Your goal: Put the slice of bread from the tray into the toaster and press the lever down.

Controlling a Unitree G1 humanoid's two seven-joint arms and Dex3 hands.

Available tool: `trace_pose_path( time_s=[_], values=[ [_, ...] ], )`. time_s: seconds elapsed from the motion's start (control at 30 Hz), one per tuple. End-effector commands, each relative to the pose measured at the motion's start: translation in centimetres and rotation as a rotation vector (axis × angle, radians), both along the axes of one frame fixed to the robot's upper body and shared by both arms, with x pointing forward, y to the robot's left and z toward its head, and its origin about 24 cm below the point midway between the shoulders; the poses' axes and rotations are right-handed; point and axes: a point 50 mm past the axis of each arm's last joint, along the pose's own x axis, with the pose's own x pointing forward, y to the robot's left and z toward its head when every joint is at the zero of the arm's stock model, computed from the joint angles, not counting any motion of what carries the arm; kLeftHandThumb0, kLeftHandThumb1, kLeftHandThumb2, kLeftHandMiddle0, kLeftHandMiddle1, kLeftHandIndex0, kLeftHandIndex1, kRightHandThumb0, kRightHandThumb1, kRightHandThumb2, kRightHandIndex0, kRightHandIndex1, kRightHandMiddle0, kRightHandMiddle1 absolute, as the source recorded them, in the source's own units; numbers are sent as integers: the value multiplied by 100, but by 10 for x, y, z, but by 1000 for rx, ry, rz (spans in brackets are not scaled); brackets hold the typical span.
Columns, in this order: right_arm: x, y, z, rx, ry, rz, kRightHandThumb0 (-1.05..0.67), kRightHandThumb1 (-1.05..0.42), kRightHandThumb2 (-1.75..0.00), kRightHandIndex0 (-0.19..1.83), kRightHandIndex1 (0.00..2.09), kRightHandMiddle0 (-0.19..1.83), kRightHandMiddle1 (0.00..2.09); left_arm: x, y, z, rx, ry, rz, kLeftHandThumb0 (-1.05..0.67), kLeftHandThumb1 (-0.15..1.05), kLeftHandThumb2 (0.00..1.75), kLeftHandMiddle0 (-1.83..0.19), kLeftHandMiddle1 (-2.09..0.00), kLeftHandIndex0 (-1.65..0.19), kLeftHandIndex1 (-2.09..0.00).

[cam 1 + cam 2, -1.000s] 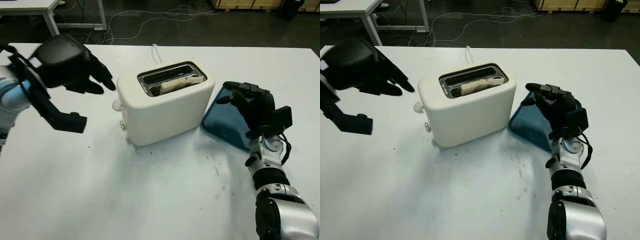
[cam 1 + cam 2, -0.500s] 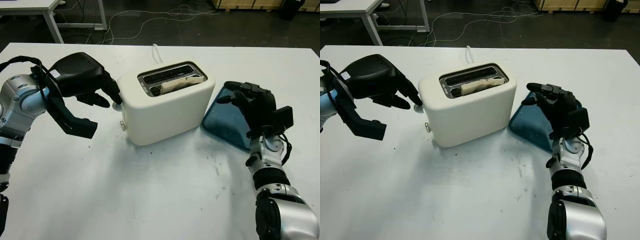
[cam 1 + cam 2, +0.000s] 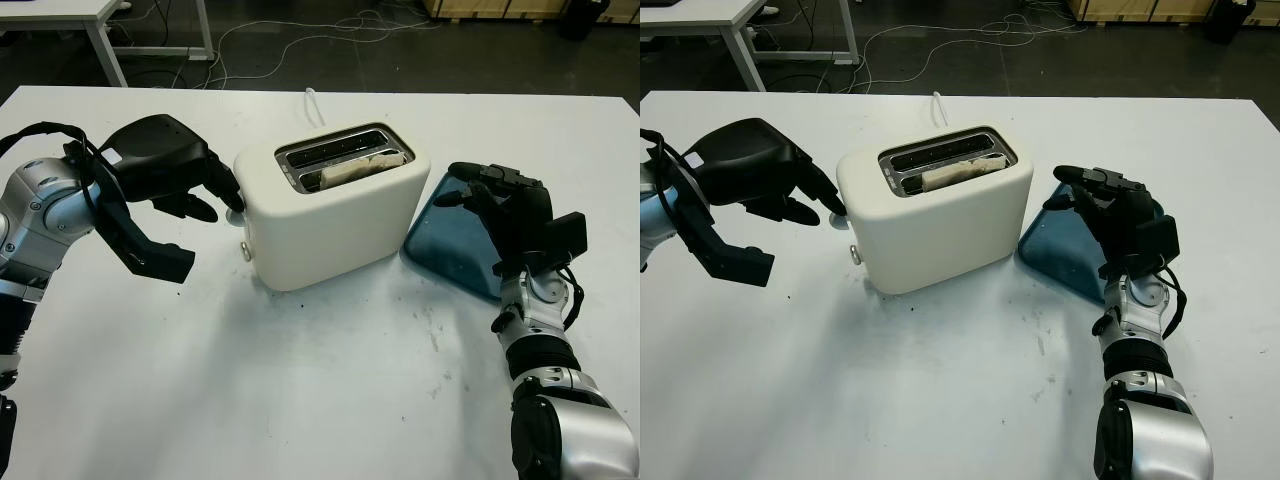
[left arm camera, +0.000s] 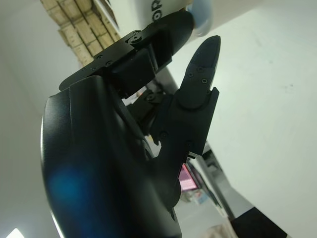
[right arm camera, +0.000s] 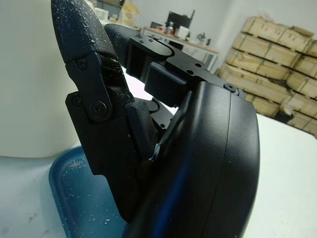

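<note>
A cream toaster [image 3: 335, 225] stands mid-table with the bread slice [image 3: 366, 165] sunk in its near slot. Its pale lever knob [image 3: 236, 211] sticks out of the toaster's left end. My left hand [image 3: 222, 200] is at that end, mostly closed, with a fingertip [image 4: 173, 27] touching the knob [image 4: 200, 11]. The blue tray [image 3: 452, 250] lies just right of the toaster with only crumbs on it. My right hand [image 3: 478, 192] hovers over the tray, open and holding nothing.
The white table [image 3: 300, 380] has free room in front of the toaster. A white cable [image 3: 313, 103] runs from behind the toaster to the far edge. Another table's legs [image 3: 103, 45] stand on the floor at the back left.
My left hand has come down and to the right, from above the table to the toaster's left end, and now touches the lever knob. The right hand has not moved.
</note>
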Motion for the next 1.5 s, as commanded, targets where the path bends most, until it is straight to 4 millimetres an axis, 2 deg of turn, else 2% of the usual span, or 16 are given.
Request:
trace_pose_path(
  time_s=[0.0, 0.07, 0.2, 0.4, 0.5, 0.6, 0.63, 0.7, 0.8, 0.9, 0.97, 1.07, 1.23, 1.47],
  values=[
    [2, -1, 6, 1, -30, -9, -105, -92, 0, 102, 87, 130, 1, -3, -2, -11, 0, 50, -1, -31, 81, 0, -95, -144, -114, 0],
    [2, -1, 6, 7, -29, -11, -105, -91, 0, 103, 87, 130, 1, -5, -2, -15, 3, 71, 4, -31, 83, 1, -93, -144, -113, 0],
    [2, -2, 6, 5, -29, -10, -105, -91, 0, 103, 87, 130, 0, -9, -2, -24, -8, 93, 1, -30, 83, 0, -101, -121, -114, 0],
    [1, -2, 6, -3, -33, -8, -105, -92, 0, 102, 87, 129, 0, -11, 2, -44, -34, 171, 32, -29, 85, 1, -99, -122, -111, 0],
    [1, -2, 6, -5, -31, -13, -105, -92, -1, 102, 87, 130, 0, -10, 5, -54, -59, 220, 59, -29, 88, 1, -98, -112, -109, 0],
    [1, -2, 5, -5, -32, -13, -105, -92, -1, 102, 87, 130, 0, -9, 7, -70, -116, 271, 91, -25, 90, 0, -99, -77, -108, 0],
    [1, -2, 5, -4, -30, -13, -105, -92, -1, 102, 87, 130, 0, -8, 7, -78, -122, 291, 101, -24, 91, 1, -101, -60, -107, 0],
    [1, -2, 5, 5, -30, -10, -105, -92, -1, 103, 88, 130, 0, -7, 6, -100, -165, 343, 130, -25, 92, 3, -101, -48, -106, 0],
    [1, -2, 5, 9, -30, -6, -105, -91, 0, 103, 88, 130, 0, -8, 1, -140, -256, 436, 201, -22, 92, 4, -108, -56, -105, 0],
    [1, -2, 4, -1, -26, -11, -105, -92, 0, 102, 88, 130, 0, -8, -6, -174, -297, 509, 292, -23, 92, 9, -99, -62, -102, 0],
    [0, -2, 4, -4, -28, -10, -105, -92, 0, 102, 88, 130, 0, -8, -11, -189, -301, 543, 332, -21, 92, 12, -88, -51, -99, 0],
    [0, -3, 4, 10, -31, -9, -105, -91, 0, 103, 88, 130, 0, -8, -15, -194, -322, 549, 343, -21, 92, 15, -90, -40, -98, -1],
    [0, -3, 4, 9, -28, -11, -105, -91, 0, 103, 87, 130, 0, -6, -12, -191, -324, 522, 358, -23, 92, 19, -90, -38, -97, 0],
    [0, -2, 4, 15, -27, -5, -105, -91, 0, 103, 87, 130, 0, -7, -6, -190, -334, 500, 357, -20, 92, 14, -92, -40, -101, -2]
  ],
)
